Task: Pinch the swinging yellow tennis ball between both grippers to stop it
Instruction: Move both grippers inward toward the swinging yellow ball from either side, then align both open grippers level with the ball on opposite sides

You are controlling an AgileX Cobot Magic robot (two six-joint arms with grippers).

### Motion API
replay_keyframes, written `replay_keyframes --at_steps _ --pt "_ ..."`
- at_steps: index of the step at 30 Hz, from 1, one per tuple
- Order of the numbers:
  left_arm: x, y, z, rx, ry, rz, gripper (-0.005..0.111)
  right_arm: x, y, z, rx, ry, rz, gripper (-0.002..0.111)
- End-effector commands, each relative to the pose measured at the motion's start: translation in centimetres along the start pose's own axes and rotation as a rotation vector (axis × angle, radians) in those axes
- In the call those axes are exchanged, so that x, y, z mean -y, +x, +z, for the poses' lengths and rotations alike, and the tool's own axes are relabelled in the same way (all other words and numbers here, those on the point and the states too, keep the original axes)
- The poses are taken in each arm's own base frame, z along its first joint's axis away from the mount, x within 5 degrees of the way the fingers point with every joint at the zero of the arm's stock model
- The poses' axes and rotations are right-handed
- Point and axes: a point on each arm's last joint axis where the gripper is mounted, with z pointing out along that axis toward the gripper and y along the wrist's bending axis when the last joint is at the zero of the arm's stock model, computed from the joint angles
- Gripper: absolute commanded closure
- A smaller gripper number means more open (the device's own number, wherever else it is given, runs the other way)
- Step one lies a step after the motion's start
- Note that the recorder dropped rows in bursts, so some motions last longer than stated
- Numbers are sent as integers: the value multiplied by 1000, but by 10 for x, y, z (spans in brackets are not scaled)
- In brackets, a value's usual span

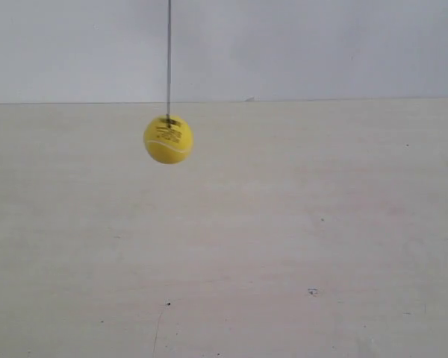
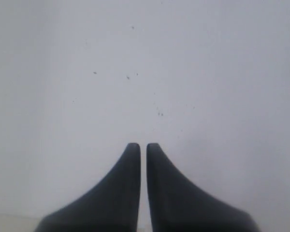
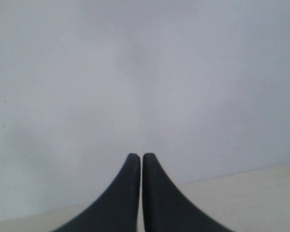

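Item count: 1 yellow tennis ball (image 1: 168,139), 1 thin dark string (image 1: 169,56), 2 grippers.

The ball hangs clear of the worktop (image 1: 284,239) on the string, which runs straight up out of the exterior view. It sits left of centre in that view, just below the line where the worktop meets the wall (image 1: 321,45). Black print and a white seam face the camera.

The worktop is pale, light-grained wood with a few dark specks. The wall is plain off-white.

The left gripper (image 2: 143,147) points at the speckled wall. Its 2 jaws are nearly closed, with a narrow slit between the tips, and grip nothing.

The right gripper (image 3: 141,157) points at the wall above a strip of worktop. Its 2 jaws are pressed almost together and grip nothing.
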Motion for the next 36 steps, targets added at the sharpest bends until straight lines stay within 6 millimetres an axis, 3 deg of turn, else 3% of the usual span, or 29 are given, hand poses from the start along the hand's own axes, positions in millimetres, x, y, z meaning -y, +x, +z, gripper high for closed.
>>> replay_keyframes --at_steps 1,4,8,12,15,18,19,22,25,30,36 --pt "1 -9 -1 112 16 -106 102 -1 -7 0 70 -18 172 108" --pt "11 -17 -3 197 121 -3 102 -9 -20 -1 211 -113 103 108" --pt "24 -29 5 208 244 70 102 -18 -27 8 196 -179 90 108" --pt "29 -43 34 114 261 64 102 -22 -39 30 128 -166 77 108" --pt "32 -40 64 -15 288 64 102 -24 -34 50 24 -168 20 108" --pt "38 -9 102 -270 373 88 102 -22 -8 72 -175 -166 -79 108" --pt "39 12 114 -378 410 95 102 -19 8 80 -284 -167 -116 108" --pt "45 54 132 -532 545 76 102 -20 35 93 -419 -235 -117 108" --pt "55 93 143 -641 756 29 102 -31 66 101 -525 -438 -92 108" --pt "56 124 156 -782 830 -37 102 -36 89 109 -587 -581 -87 108" --pt "58 145 158 -835 884 -106 102 -33 115 125 -683 -619 -66 108"
